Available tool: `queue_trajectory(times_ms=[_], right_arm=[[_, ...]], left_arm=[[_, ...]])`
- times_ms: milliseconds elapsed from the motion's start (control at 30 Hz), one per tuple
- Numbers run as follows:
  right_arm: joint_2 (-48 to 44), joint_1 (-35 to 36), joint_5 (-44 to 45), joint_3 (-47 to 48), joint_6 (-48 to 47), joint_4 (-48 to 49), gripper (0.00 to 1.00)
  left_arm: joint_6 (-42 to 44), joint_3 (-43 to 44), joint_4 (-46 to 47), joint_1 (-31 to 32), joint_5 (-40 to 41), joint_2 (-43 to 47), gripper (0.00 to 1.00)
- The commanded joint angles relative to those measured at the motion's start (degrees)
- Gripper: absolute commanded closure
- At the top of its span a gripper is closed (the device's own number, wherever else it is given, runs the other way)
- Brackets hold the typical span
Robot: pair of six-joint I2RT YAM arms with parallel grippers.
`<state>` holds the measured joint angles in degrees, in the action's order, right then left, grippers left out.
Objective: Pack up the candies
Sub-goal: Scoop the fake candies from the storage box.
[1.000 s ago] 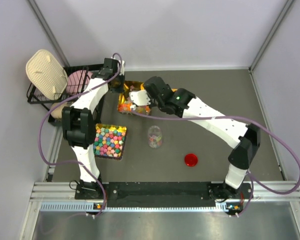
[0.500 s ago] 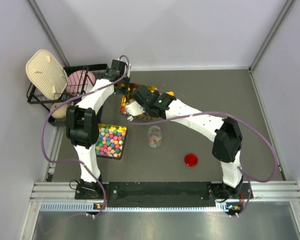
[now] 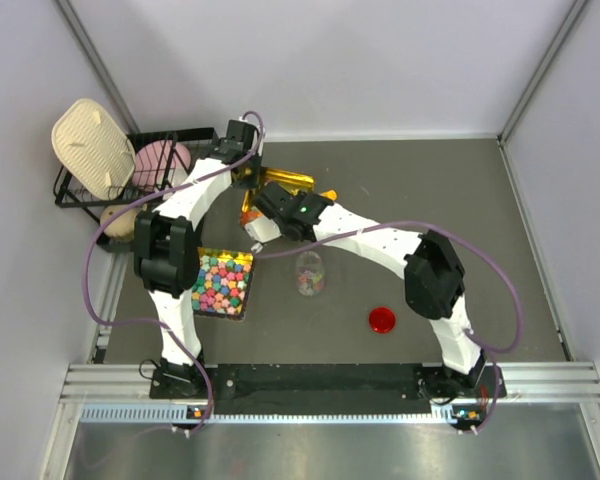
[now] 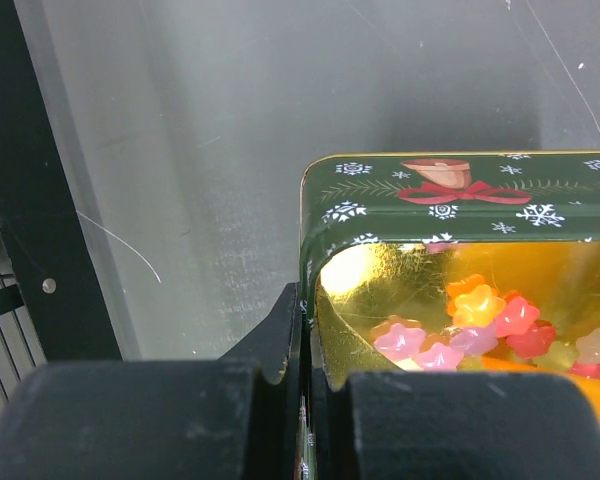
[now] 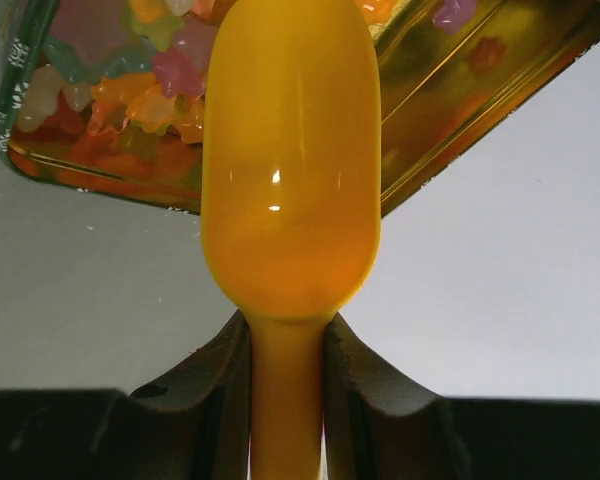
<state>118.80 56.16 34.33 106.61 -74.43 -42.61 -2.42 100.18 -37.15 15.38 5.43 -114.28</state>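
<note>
left tool (image 4: pixel 305 385): clamped on the tin (image 4: pixel 460 195) wall, likely steadying it against the scoop's push.
right tool (image 5: pixel 285 375): closed on the orange scoop (image 5: pixel 290 180) handle; bowl empty, over the tin's rim.
candies (image 4: pixel 480 315): heaped inside the tin, at 11 o'clock from the jar (image 3: pixel 310 273).
jar: looks open on the counter (image 3: pixel 460 190), red lid (image 3: pixel 382 320) at 4 o'clock, ready for filling.

I see tin (image 4: pixel 420 205): dark green, white snowflakes, red bow, gold inside; candies (image 4: pixel 477 305): orange, pink, red; scoop (image 5: pixel 290 170): glossy amber-yellow.
</note>
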Motion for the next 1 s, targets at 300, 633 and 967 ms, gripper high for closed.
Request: queue_trajectory(times_ms=[300, 633, 967], right_arm=[[2.84, 0.62, -9.36, 2.47, 13.60, 1.21, 1.00], [4.77, -1.93, -18.32, 4.13, 26.00, 1.30, 1.00], [4.77, -3.95, -22.28, 3.09, 35.84, 5.16, 1.00]], left_arm=[[-0.57, 1.60, 2.69, 0.27, -1.91, 3.19, 1.00], [-0.75, 1.68, 2.52, 0.27, -3.23, 2.31, 1.00], [-1.27, 2.65, 1.90, 0.27, -4.90, 0.99, 1.00]])
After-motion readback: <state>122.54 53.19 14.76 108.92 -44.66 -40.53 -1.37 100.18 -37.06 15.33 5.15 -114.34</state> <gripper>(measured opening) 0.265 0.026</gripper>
